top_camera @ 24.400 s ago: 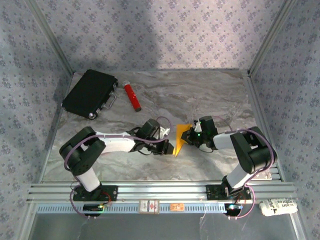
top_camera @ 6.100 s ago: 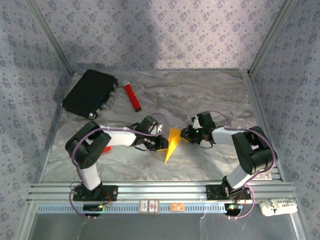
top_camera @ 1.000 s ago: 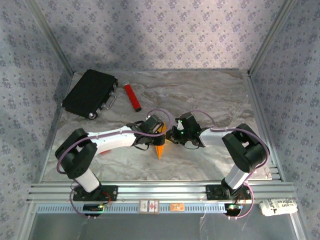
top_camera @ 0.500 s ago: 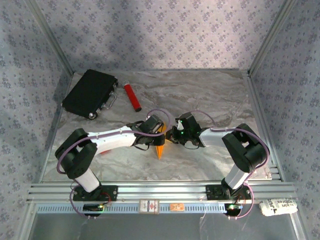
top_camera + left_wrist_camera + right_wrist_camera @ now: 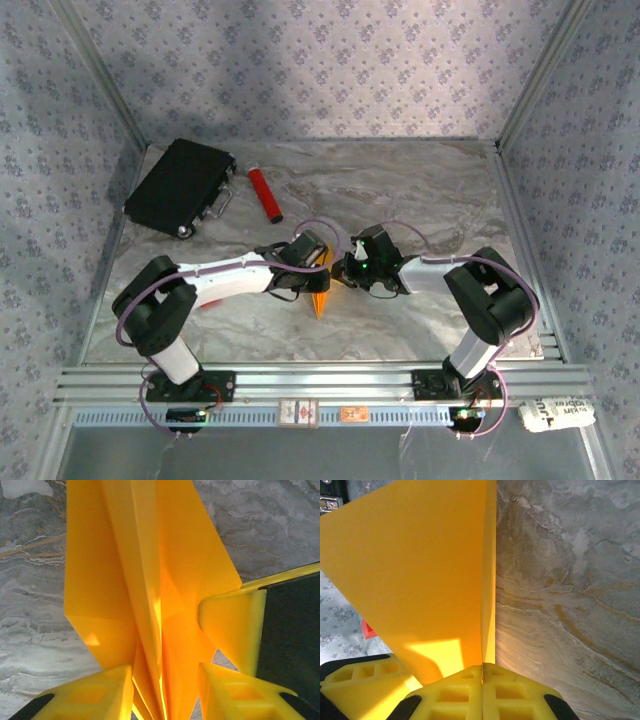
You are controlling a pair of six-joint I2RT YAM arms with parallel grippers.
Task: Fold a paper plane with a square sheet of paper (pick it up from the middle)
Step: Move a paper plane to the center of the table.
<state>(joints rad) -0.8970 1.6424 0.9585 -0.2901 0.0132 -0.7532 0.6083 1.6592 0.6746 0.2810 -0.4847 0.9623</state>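
- Marble-look table boxed in by patterned fabric walls; aluminium rail along the near edge.
- Open room: the far-right part of the table is bare, and so is the near strip before the rail.
- Black case far left, hard shell, lid closed, contents hidden. Red cylinder just beside it, apart from the handle.
- Paper plane at table centre between both arms, tip pointing to the near edge. Thin orange-yellow paper, sharp creases, stacked layers along a centre fold.
- Right gripper: jaws pressed together, pinching one paper edge.
- Left gripper: jaws partly apart with the folded layers between them; can't tell if they clamp.
- Small red block peeks out past the paper, on the table.
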